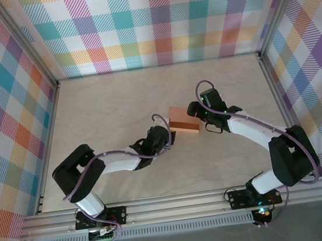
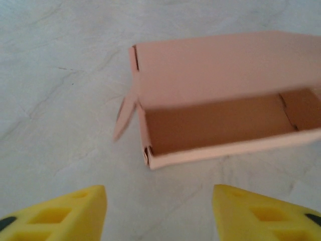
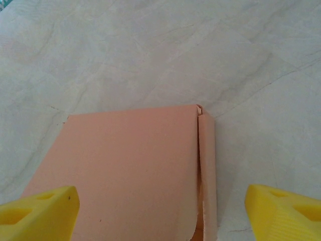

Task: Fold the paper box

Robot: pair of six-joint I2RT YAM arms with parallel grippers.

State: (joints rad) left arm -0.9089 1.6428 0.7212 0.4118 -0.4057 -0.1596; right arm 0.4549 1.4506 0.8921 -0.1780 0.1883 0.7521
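Two arms are reaching inward over the pale table (image 1: 117,96), the left arm (image 1: 110,162) from the near left corner and the right arm (image 1: 256,132) from the near right corner. They are meeting around the table's middle. Between them the paper box (image 1: 183,119) is sitting on the table, well away from every edge, as a shallow salmon-orange box. Seen from the left wrist, its lid (image 2: 220,65) is standing partly raised over the open inside.

The right gripper (image 3: 163,211) is hovering over the lid with its yellow fingers spread wide and gripping nothing. The left gripper (image 2: 159,211) is facing the box's open side, fingers parted with nothing between them, near the card but apart from it. A small side flap (image 2: 124,118) is sticking out at one end of the box.
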